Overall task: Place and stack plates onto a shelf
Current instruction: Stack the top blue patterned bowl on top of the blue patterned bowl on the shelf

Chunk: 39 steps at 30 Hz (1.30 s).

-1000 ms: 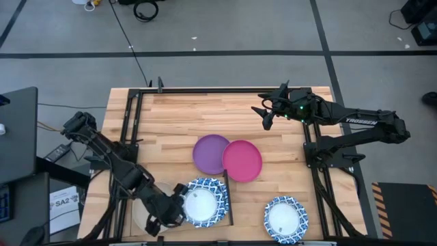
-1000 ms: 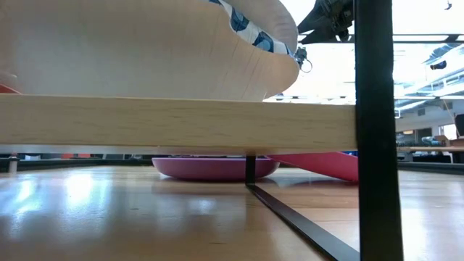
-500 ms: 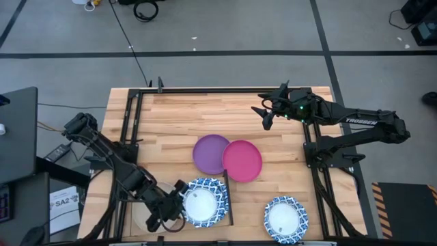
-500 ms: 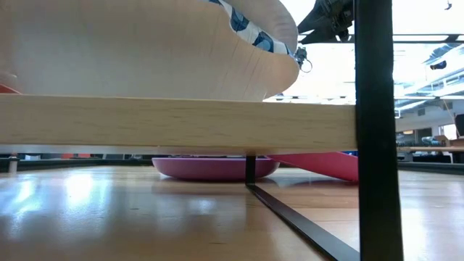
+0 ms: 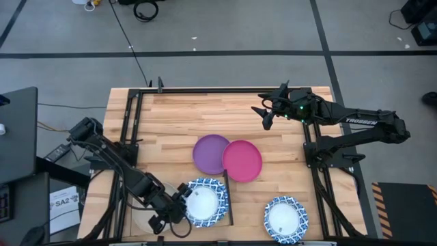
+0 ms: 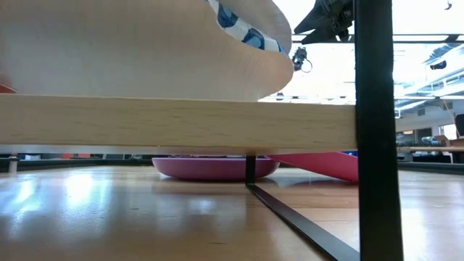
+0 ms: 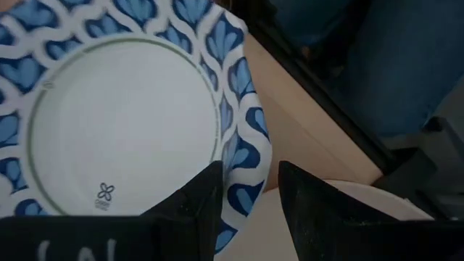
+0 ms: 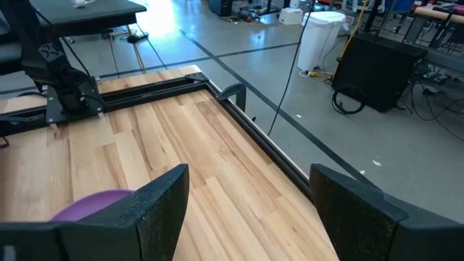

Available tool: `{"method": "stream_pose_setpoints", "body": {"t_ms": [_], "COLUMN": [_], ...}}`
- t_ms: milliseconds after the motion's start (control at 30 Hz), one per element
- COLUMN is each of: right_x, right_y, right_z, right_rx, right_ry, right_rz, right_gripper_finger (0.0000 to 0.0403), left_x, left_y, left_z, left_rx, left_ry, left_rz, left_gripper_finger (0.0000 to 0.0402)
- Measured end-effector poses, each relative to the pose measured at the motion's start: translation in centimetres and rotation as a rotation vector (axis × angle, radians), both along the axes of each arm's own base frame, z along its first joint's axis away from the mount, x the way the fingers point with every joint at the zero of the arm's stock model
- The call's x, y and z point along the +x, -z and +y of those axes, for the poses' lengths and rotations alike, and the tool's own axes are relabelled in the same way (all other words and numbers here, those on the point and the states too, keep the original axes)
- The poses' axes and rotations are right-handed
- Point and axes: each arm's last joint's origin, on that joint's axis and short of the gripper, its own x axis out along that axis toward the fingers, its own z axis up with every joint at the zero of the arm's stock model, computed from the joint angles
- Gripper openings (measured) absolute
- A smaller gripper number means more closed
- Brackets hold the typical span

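A white plate with a blue patterned rim (image 5: 203,203) lies over the shelf (image 6: 181,123) at the table's near left. My left gripper (image 5: 179,206) is open around its left rim. A beige plate (image 5: 141,220) sits partly under that arm. A purple plate (image 5: 208,153) lies mid-table, and a magenta plate (image 5: 243,161) rests its edge on it. Another blue-rimmed plate (image 5: 286,219) lies near right. My right gripper (image 5: 265,117) hovers open over the far right of the table, holding nothing. My left gripper has the blue patterned rim (image 7: 245,194) between its two fingers. One finger (image 7: 199,206) lies over the plate's upper face and the other (image 7: 308,206) stands outside the rim. The fingers slant down from the table's left. In the low view the rim (image 6: 246,30) shows above the shelf.
A dark frame post (image 6: 373,130) stands at the shelf's right end, and a thin dark strip (image 5: 230,205) marks that edge from above. Black rails run along the table's left and right sides. Bare slatted tabletop (image 5: 191,113) lies toward the far edge.
My left gripper has sunk a little toward the shelf and rolled at the wrist, its fingers open around the plate's rim. That plate has shifted slightly toward the table's left; in the low view its rim sits lower and farther left than before.
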Motion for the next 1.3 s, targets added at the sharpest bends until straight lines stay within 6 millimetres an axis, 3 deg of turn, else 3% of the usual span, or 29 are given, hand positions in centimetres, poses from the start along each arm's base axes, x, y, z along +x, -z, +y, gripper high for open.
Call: {"method": "stream_pose_setpoints", "body": {"t_ms": [200,700,833,1300], "right_x": [0.0,0.0,0.0,0.0], "right_y": [0.0,0.0,0.0,0.0], "right_z": [0.0,0.0,0.0,0.0], "right_rx": [0.000,-0.001,-0.003,-0.003], "right_ry": [0.000,-0.001,-0.001,-0.001], "right_rz": [0.001,0.001,0.001,0.001], "right_gripper_finger": [0.0291,0.0291,0.0291,0.0291], "left_x": [0.1,1.1,1.2,1.1], "left_y": [0.1,0.0,-0.1,-0.1], "left_z": [0.1,1.0,1.0,1.0], "left_rx": [0.014,0.018,0.005,-0.056], "left_ry": [-0.012,-0.065,-0.080,-0.183], "left_rz": [-0.011,-0.039,-0.040,0.000], "left_gripper_finger": [0.0122,0.0020,0.0025,0.0100]}}
